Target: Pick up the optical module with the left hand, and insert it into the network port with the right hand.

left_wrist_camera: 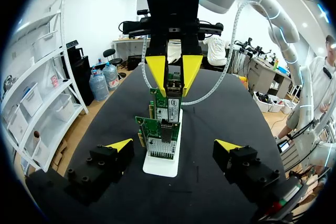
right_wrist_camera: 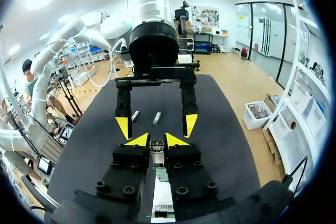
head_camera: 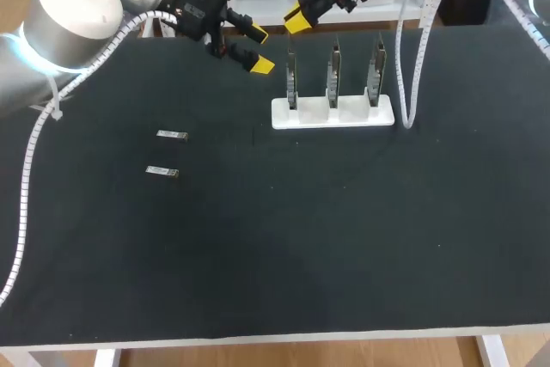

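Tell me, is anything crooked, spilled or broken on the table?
Nothing stands out. The three network cards stand upright in their white stand, and the two optical modules lie flat on the black table, apart from each other.

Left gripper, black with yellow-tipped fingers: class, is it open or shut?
Open. The black left gripper has its yellow fingertips wide apart, gripping nothing; the head view shows the same gap.
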Robot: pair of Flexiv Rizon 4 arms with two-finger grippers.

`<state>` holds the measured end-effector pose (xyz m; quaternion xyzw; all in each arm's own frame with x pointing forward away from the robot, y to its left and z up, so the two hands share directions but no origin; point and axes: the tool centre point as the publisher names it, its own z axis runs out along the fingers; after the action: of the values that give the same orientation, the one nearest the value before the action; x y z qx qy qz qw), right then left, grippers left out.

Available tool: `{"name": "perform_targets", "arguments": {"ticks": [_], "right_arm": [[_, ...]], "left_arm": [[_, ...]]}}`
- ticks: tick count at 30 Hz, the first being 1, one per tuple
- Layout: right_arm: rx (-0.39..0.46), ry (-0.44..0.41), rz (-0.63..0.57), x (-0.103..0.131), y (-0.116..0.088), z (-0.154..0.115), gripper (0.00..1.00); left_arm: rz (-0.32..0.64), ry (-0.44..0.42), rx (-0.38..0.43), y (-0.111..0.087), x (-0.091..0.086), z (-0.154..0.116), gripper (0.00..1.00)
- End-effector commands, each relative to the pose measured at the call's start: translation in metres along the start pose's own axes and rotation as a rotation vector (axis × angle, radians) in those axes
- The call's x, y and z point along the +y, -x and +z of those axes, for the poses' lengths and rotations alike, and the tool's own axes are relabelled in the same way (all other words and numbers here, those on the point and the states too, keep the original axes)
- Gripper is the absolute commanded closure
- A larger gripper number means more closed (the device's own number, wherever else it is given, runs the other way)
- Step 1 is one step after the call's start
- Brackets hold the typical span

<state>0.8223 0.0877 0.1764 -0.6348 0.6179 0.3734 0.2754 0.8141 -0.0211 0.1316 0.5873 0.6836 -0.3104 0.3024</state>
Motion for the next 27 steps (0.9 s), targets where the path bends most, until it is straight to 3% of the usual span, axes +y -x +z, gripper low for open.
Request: {"name": "perform_targets", "arguments": {"ticks": [1,27], "right_arm": [[0.005,0.006,-0.002,-0.0044,0.0019,-0.0002,1.0],[0.019,-0.018,-0.011,-0.0057,-0.0006,0.0015,1.0]], "left_arm": [[0.0,-0.002,0.002,0.0005,0.0008,0.0001,0.0],[0.0,-0.002,0.002,0.0005,0.0008,0.0001,0.0]]}}
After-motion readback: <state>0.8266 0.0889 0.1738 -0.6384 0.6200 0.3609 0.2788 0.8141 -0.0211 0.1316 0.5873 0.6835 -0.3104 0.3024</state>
